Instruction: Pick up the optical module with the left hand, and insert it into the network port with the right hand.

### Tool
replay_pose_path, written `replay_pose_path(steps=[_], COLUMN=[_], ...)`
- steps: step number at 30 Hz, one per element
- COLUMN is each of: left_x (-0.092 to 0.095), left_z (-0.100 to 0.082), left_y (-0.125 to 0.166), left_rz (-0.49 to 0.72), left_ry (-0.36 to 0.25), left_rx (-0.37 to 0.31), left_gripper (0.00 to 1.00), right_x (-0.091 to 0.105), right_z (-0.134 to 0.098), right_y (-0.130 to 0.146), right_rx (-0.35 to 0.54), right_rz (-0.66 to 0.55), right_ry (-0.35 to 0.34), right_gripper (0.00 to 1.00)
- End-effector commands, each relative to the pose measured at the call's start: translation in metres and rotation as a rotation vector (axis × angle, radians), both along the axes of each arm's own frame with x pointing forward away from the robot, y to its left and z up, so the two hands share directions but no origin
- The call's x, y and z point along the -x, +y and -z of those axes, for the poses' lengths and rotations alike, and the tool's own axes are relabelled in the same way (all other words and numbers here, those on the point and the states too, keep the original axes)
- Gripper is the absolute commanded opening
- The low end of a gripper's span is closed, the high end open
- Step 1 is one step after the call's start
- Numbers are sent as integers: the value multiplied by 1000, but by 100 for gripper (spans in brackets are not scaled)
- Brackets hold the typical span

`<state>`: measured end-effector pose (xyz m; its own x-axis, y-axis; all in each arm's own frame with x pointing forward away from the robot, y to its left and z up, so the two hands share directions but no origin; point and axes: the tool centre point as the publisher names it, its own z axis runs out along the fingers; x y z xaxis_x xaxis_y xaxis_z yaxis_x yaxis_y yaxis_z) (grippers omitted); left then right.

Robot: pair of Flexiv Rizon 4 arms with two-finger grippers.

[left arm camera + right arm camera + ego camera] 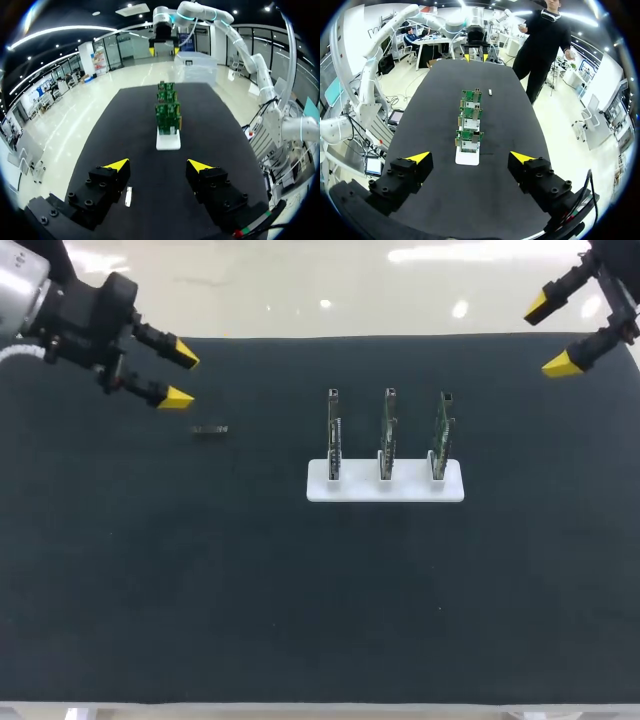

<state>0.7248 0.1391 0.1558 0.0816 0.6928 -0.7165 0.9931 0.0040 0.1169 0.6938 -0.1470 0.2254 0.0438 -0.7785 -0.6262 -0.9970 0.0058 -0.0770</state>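
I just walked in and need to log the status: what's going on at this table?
Nothing is held yet. The left arm hangs over the far left of the black mat, jaws open, near the small optical module lying flat on it. The right arm is at the far right, jaws also open. Three circuit boards stand upright in a white holder mid-table.

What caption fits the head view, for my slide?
Optical module lies near the open left tool; right tool hovers open; three boards stand in a white holder.
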Motion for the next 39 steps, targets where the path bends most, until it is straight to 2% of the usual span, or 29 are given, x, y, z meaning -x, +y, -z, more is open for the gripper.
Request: replay_pose_path(steps=[1,5,6,11,17,22,27,33,39], left_x=[-17,-28,-31,-44,-57,-65,-77,-92,-103], left_z=[2,9,11,25,44,56,75,106,128], left_y=[11,26,30,42,49,51,51,50,44], left_rz=[37,61,63,44,5,-1,-10,-14,-27], left_ry=[25,13,26,20,94,100,150,165,160], left_rx=[-130,-216,-245,-314,-431,-465,-536,-597,-631], left_gripper=[100,100,100,100,100,100,100,100,100], right_x=[-1,-1,-1,-1,-1,-1,-1,-1,-1], right_z=[0,0,0,0,0,0,0,0,0], right_y=[0,0,0,0,0,0,0,0,0], right_rx=[-2,-2,-2,-2,-2,-2,-2,-2,-2], right_rz=[-2,-2,-2,-2,-2,-2,-2,-2,-2], right_ry=[1,1,1,1,1,1,1,1,1], right_gripper=[100,100,100,100,100,100,100,100,100])
